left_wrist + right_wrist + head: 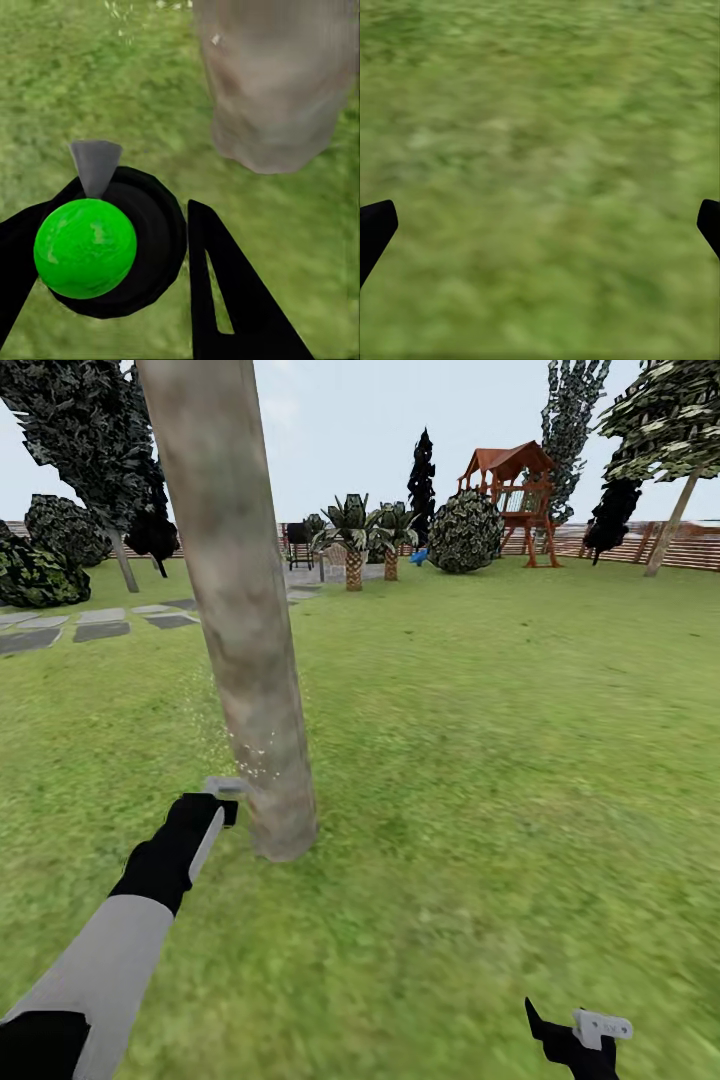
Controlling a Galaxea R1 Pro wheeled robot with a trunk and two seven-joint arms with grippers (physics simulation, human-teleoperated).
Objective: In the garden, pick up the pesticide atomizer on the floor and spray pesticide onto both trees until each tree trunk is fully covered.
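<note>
Clearly, left pincer (205, 822) aims pesticide atomizer (225, 788) nozzle toward tree trunk (240, 610).

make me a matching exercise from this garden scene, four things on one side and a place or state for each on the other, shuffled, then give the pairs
Things:
1. pesticide atomizer
2. tree trunk
3. right gripper
4. stepping stones

Places or states:
A. open above bare grass, holding nothing
B. grey slabs in the lawn, far left in the head view
C. held in the left gripper, beside the trunk's base
D. thick, pale and mottled, rising from the grass with pale specks beside it

Pairs: 1-C, 2-D, 3-A, 4-B
</note>
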